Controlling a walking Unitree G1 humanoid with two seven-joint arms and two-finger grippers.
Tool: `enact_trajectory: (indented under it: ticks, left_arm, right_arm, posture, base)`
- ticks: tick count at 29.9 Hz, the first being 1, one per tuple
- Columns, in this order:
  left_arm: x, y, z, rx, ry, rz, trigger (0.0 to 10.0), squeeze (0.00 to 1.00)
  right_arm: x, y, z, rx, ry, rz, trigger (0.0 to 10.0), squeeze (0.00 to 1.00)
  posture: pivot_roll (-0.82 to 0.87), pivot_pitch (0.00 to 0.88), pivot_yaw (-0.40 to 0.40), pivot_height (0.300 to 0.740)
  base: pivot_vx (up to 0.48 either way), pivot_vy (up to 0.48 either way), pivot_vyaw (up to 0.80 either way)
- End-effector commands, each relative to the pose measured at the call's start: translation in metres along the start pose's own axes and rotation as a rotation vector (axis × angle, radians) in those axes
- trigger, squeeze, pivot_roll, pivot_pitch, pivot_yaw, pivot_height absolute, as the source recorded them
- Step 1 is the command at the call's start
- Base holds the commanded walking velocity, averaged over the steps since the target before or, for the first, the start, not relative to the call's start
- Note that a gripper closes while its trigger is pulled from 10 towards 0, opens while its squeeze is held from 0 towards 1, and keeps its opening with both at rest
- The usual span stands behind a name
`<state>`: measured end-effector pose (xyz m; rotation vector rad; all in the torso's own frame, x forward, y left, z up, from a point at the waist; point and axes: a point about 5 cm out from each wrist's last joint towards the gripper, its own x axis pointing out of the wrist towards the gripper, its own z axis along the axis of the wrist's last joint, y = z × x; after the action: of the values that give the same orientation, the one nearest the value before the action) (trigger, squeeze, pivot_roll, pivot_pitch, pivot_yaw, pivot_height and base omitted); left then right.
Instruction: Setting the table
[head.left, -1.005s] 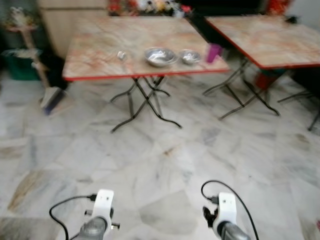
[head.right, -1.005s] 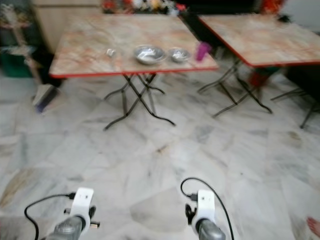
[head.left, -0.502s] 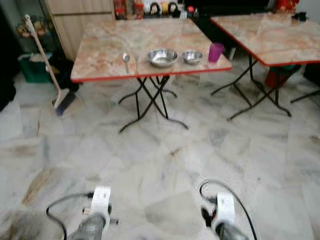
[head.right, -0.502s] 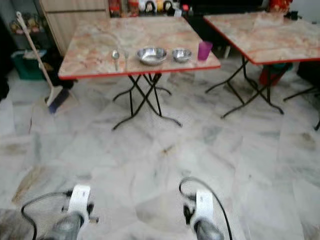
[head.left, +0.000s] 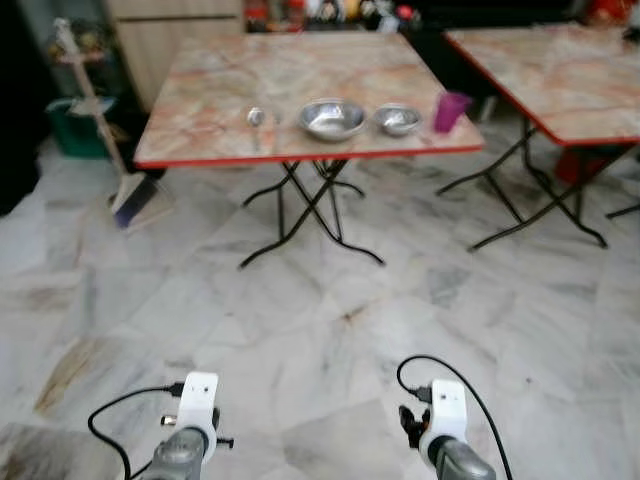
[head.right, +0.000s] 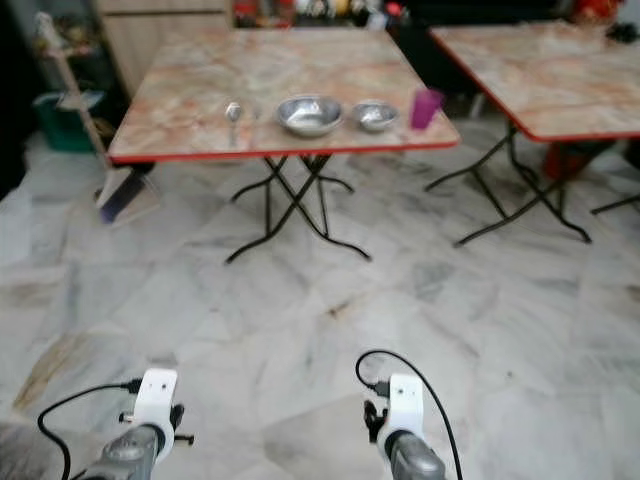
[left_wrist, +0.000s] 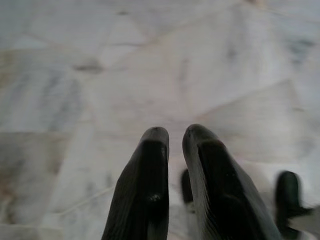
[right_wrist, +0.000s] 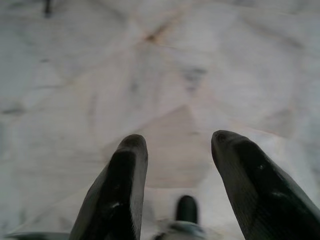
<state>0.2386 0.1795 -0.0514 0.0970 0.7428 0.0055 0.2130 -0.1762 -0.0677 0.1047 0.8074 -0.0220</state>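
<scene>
While both arms hung low over the floor, left end effector (left_wrist: 175, 145) nearly clenched, right end effector (right_wrist: 177, 150) released, the approach seemingly continued toward the far bench (head.left: 200, 150) bearing bowls (head.left: 333, 118).

Both arms hang low at the bottom of the head views, wrists pointing down toward the floor, a black cable looping off each white wrist housing. Left arm (head.left: 185, 452) on the left, right arm (head.left: 450, 462) on the right, well apart from each other. Left tool (left_wrist: 175, 137): the two black fingers lie nearly together, a thin gap between the tips, holding nothing. Right tool (right_wrist: 178, 145): fingers spread wide, holding nothing.
</scene>
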Motion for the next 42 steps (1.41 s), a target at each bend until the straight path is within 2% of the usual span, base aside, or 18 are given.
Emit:
enact_trajectory:
  ticks: [1, 5, 24, 35, 42]
  left_arm:
    - [-0.0012, 0.0024, -0.005, -0.003, 0.014, 0.008, 10.0, 0.0]
    - [-0.0013, 0.0026, -0.0052, -0.004, 0.015, 0.008, 10.0, 0.0]
    - [-0.0016, 0.0022, -0.0068, -0.001, 0.022, 0.003, 10.0, 0.0]
    - [-0.0017, -0.0001, -0.0079, -0.002, 0.026, -0.007, 10.0, 0.0]
    - [-0.002, -0.0016, -0.0087, -0.004, 0.027, -0.011, 10.0, 0.0]
  right_arm:
    - [0.0007, 0.0018, 0.0034, -0.02, -0.016, 0.004, 10.0, 0.0]
    - [0.0008, 0.002, 0.0038, 0.009, -0.021, 0.0, 10.0, 0.0]
    - [0.0003, 0.0011, 0.0005, 0.033, -0.006, -0.01, 10.0, 0.0]
    - [0.0, -0.0014, 0.0003, 0.028, -0.003, -0.02, 10.0, 0.0]
    - [-0.0003, -0.001, -0.0007, -0.01, -0.001, -0.009, 10.0, 0.0]
  posture:
    - [0.08, 0.098, -0.048, 0.731]
    - [0.08, 0.098, -0.049, 0.731]
    - [0.08, 0.099, -0.043, 0.731]
    - [0.07, 0.1, -0.045, 0.731]
    - [0.07, 0.102, -0.048, 0.731]
  base:
    - [0.334, 0.0, 0.8]
    - [0.335, 0.0, 0.8]
    - [0.334, 0.0, 0.0]
    - [0.333, 0.0, 0.0]
    - [0.333, 0.0, 0.22]
